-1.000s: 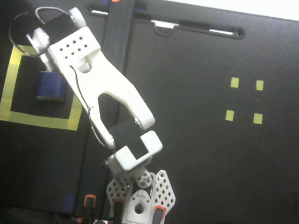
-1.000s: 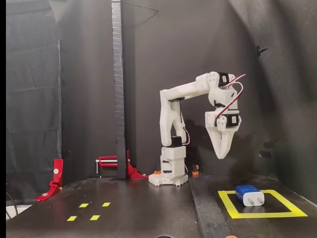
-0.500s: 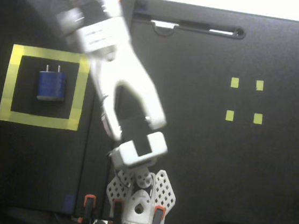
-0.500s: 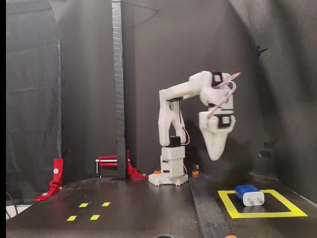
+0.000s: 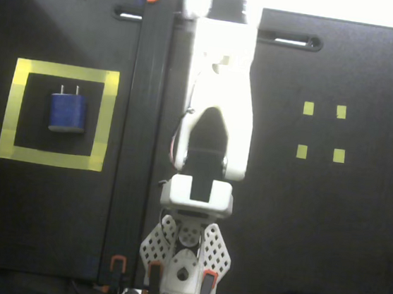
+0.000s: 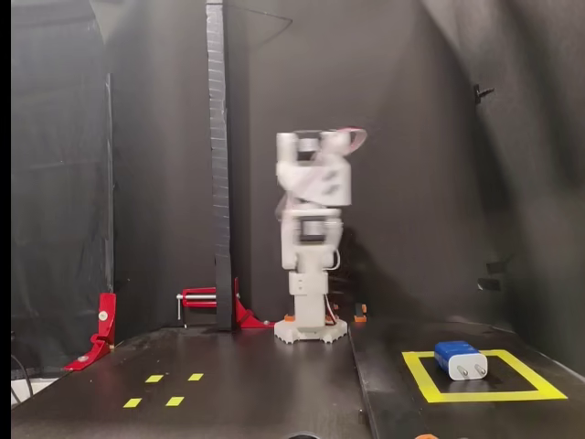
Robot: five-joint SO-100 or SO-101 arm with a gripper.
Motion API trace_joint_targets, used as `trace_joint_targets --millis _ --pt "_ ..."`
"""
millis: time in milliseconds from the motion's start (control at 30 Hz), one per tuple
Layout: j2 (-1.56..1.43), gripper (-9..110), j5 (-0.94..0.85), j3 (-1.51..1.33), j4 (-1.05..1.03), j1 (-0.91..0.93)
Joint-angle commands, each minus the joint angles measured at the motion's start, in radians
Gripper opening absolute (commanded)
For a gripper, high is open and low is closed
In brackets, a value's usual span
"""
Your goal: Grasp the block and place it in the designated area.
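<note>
A black desk (image 5: 315,224) carries 4 small yellow tape squares (image 5: 322,131). Dark walls (image 6: 155,165) surround it, a black post (image 6: 218,165) rises behind, and red clamps (image 6: 101,329) grip the edge.

Four tiny yellow squares (image 5: 322,131) are sitting on the black table (image 5: 329,233); a red clamp (image 6: 101,331) is gripping its edge, near a dark post (image 6: 219,165).

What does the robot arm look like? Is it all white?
Mostly white. The arm is chunky white plastic with black motor blocks set between the parts. Its base is white with lots of small holes, held down by orange-tipped clamps. A thin cable runs down one side of the arm. In the fixed view from the front, the arm is blurred, and the gripper cannot be made out.
</note>
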State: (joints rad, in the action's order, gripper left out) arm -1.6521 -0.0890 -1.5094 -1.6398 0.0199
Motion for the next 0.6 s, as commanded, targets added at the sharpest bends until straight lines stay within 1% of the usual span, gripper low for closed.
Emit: trace_joint_targets --millis 0,100,167,433,567 --pt "-0.061 0 -0.012 0.026 -0.006 0.028" --pt "-0.132 0 -0.026 -0.029 0.025 0.031" --pt "-0.201 0 -0.031 -0.1 0.083 0.025" --pt "-0.563 0 -0.023 -0.483 0.466 -0.021" --pt "-0.726 0 -0.023 -0.655 0.617 -0.035"
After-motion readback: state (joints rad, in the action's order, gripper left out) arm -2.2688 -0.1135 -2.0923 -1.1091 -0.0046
